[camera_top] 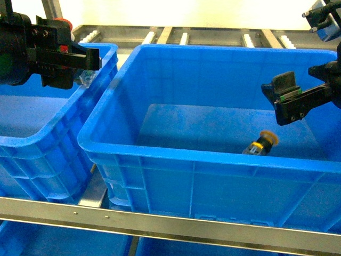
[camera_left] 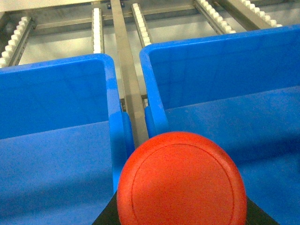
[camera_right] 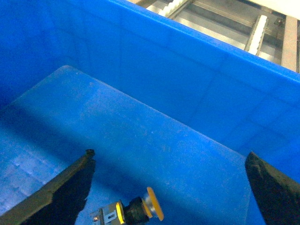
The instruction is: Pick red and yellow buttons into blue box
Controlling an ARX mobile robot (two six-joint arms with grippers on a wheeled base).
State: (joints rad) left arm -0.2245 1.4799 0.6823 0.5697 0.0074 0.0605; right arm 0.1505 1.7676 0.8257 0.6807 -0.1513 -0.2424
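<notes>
The red button's cap (camera_left: 182, 180) fills the bottom of the left wrist view, and my left gripper (camera_left: 182, 216) is shut on the button's body. In the head view that gripper (camera_top: 88, 60) hangs at the upper left, over the left crate, with the red cap (camera_top: 65, 23) showing behind it. The yellow button (camera_top: 262, 143) lies on its side on the floor of the blue box (camera_top: 192, 154), toward its right. Above it my right gripper (camera_top: 290, 101) stands open and holds nothing. In the right wrist view the yellow button (camera_right: 133, 213) lies low between the wide-apart fingers of this gripper (camera_right: 171, 185).
A second blue crate (camera_top: 32, 144) stands left of the blue box, their walls almost touching. Roller rails (camera_top: 184, 37) run behind both. A metal shelf bar (camera_top: 160, 224) crosses the front, with more blue plastic below it.
</notes>
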